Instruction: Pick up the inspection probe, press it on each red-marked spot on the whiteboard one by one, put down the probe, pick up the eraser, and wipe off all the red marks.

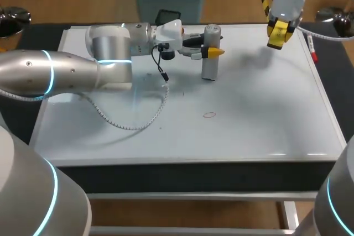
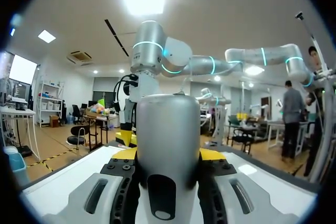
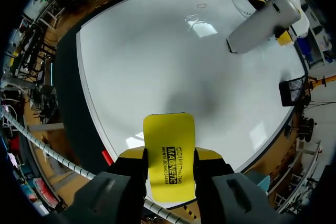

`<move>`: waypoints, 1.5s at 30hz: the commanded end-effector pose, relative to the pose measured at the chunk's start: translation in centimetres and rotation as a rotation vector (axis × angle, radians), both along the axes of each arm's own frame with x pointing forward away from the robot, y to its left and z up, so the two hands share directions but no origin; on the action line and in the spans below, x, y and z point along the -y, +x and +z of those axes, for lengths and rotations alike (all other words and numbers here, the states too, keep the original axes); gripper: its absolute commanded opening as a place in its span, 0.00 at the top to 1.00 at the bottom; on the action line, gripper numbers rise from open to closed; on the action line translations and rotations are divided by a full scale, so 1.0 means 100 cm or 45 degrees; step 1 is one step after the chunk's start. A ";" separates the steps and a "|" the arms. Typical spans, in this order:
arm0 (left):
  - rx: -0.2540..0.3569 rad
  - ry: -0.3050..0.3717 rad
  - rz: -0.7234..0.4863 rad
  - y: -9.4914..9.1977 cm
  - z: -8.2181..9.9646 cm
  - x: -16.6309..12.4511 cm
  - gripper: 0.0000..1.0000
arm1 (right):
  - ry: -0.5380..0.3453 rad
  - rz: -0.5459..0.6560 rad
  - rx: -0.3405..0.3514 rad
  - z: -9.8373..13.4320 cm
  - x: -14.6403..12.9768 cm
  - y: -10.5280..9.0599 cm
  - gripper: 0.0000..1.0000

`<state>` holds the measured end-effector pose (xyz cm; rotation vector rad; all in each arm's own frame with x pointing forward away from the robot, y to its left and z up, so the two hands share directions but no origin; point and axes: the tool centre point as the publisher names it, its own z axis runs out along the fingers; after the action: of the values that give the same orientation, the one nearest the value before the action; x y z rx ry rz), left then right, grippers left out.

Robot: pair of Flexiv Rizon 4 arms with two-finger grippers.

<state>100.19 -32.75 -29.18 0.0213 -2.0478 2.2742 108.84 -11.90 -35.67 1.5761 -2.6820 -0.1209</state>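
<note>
The inspection probe (image 1: 210, 59), a fat grey tube with a round top, is held upright at the far middle of the whiteboard (image 1: 260, 120), with the fingers of the left gripper (image 1: 212, 46) closed on its two sides. The flat yellow eraser (image 3: 169, 137) is pinched between the fingers of the right gripper (image 3: 169, 157) above the board's far right corner. A small red ring (image 1: 209, 115) is drawn near the board's middle, and the board is laid on a dark table (image 1: 337, 81).

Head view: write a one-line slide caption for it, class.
Left gripper holds the probe upright; right gripper holds the eraser above the whiteboard's far corner.
</note>
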 end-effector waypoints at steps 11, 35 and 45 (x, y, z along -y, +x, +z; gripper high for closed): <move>0.029 -0.033 0.014 -0.002 0.017 -0.002 1.00 | -0.003 0.003 0.001 0.001 0.001 0.000 1.00; 0.177 -0.084 0.331 -0.006 0.059 -0.104 1.00 | -0.003 0.003 0.001 0.001 0.001 0.000 1.00; 0.179 -0.091 0.487 -0.007 0.061 -0.168 1.00 | -0.003 0.003 0.001 0.001 0.001 0.000 1.00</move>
<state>100.91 -18.22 -23.57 0.1379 -2.1503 2.5872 108.84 -11.90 -35.67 1.5761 -2.6820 -0.1209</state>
